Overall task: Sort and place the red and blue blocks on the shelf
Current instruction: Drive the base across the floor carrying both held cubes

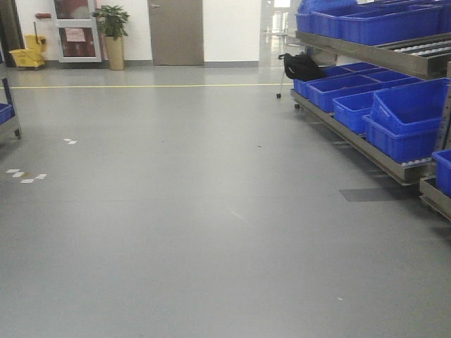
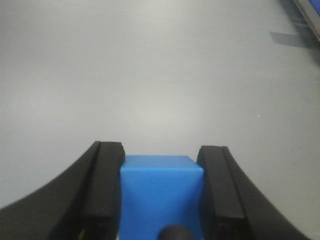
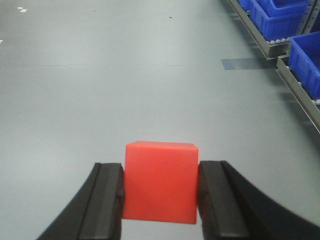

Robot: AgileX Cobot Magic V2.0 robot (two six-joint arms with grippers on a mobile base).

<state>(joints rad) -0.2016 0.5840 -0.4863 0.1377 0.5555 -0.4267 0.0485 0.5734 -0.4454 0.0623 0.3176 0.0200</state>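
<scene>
Blue comes first: on the left, the blue block [image 2: 161, 195] is pinched between the left jaws, its side faces flush against both pads, carried above the bare grey floor [image 2: 150, 75]. To its right, the red block [image 3: 160, 182] is pinched the same way by the right jaws, square and centred. Neither cube is on the shelf [image 1: 359, 51], which stands at the right edge of the front view, well apart from both arms and crowded with blue bins [image 1: 405, 120]. The step in hand looks like the carry toward that rack, with placement not yet begun. To do it well, the base should probably swing right and come up square to the front rail, moving smoothly so the matte cubes do not slip. Both arms are best held level and tucked. A free stretch of roller track [image 1: 426, 48] should be picked out before either arm reaches, with each colour going to its own spot.
</scene>
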